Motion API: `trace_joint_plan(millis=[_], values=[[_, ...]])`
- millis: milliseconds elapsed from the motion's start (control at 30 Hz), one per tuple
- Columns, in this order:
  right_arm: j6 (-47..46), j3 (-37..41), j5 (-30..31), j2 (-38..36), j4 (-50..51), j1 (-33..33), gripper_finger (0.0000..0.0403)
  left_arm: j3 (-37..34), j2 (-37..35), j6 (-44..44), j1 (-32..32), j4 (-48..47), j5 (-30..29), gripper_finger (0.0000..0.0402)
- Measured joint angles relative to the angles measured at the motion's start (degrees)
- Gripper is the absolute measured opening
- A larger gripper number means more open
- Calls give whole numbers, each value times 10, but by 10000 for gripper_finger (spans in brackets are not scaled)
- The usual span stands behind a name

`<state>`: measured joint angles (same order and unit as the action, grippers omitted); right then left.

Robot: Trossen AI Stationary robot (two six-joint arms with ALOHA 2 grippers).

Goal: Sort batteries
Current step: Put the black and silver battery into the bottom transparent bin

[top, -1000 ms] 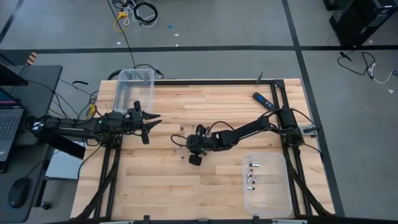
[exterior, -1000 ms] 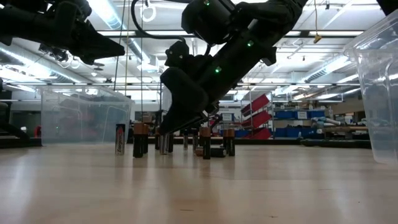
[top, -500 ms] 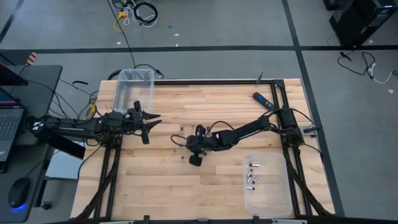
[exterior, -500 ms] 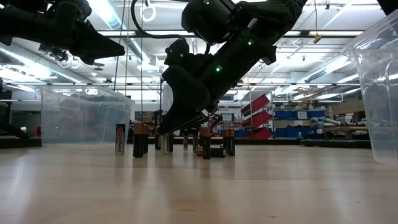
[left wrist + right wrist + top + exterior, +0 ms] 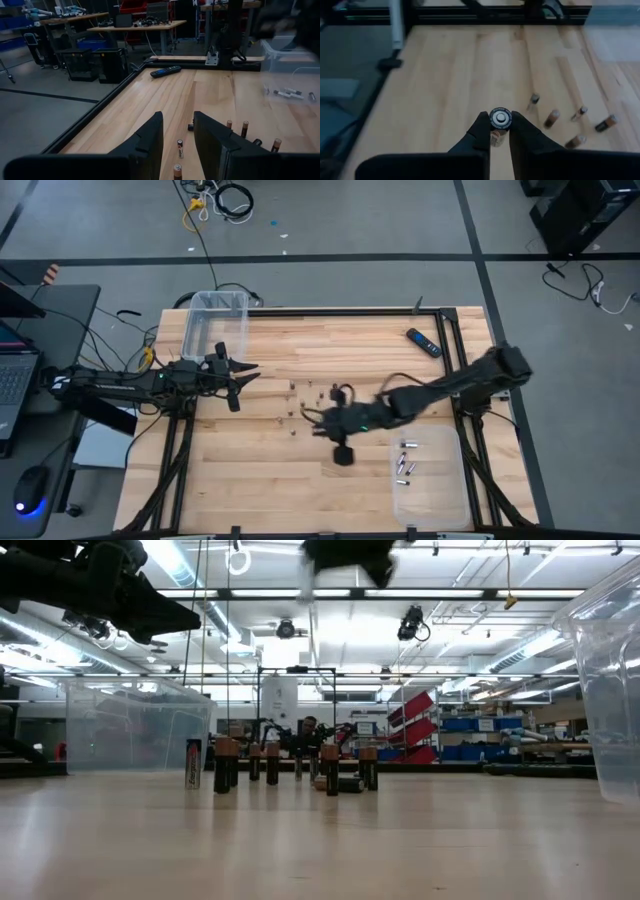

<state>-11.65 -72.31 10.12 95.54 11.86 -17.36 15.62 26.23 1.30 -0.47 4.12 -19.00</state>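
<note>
My right end effector (image 5: 496,131) is clamped on one battery (image 5: 499,120), held upright between the fingers with its cap end facing my wrist. The clear tray (image 5: 445,495) holding sorted cells lies just beyond it on my right side of the counter (image 5: 330,360), so this arm is the nearer one. Most of the remaining batteries (image 5: 272,763) stand mid-counter. My left end effector (image 5: 177,140) hovers partly spread, holding nothing.

- Left arm (image 5: 130,383): matt black, slender jointed links, with a small white marking near its base and a yellow cable beside black ones.
- Left hand (image 5: 177,145): two broad, flat, dark fingers with tapered tips.
- Right arm (image 5: 450,385): black, bulkier housing, looped black cable, small green lights.
- Right hand (image 5: 496,131): two tapered, dark fingers.
</note>
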Motion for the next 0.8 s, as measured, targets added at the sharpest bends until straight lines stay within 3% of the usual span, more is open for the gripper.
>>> trace_joint_plan(millis=[167,333,500,800], values=[[-71,0,56,-76,110,-66,34,0,0,0,0,3,0,106],[-224,0,78,-136,239,-127,34,0,0,0,0,3,0,106],[-405,0,63,-188,355,-180,34,0,0,-1,0,5,0,106],[-680,0,9,-226,461,-267,34,0,0,-1,0,22,0,106]])
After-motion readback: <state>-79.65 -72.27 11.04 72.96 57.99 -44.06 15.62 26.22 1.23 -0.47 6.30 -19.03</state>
